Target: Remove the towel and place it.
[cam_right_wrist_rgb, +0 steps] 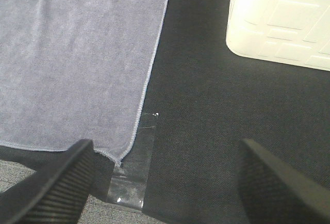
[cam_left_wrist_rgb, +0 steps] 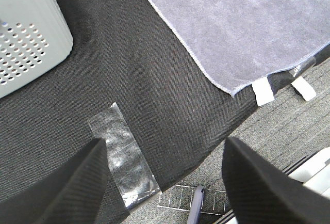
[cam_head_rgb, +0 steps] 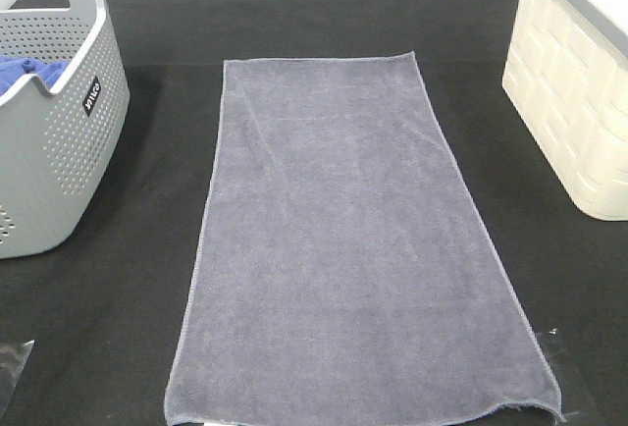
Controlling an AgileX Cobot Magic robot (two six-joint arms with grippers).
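Observation:
The grey-lavender towel (cam_head_rgb: 343,239) lies spread flat on the black table, its long side running from front to back. It also shows in the left wrist view (cam_left_wrist_rgb: 242,22) and in the right wrist view (cam_right_wrist_rgb: 77,59). My left gripper (cam_left_wrist_rgb: 165,182) is open and empty, above the table's front left edge, apart from the towel's near left corner. My right gripper (cam_right_wrist_rgb: 165,182) is open and empty, above the front right edge, just right of the towel's near right corner. Neither gripper shows in the high view.
A grey perforated basket (cam_head_rgb: 59,141) with a bright blue cloth (cam_head_rgb: 29,73) inside stands at the left. A cream bin (cam_head_rgb: 579,92) stands at the right. Clear tape strips (cam_left_wrist_rgb: 122,154) (cam_right_wrist_rgb: 135,167) lie on the table's front edge.

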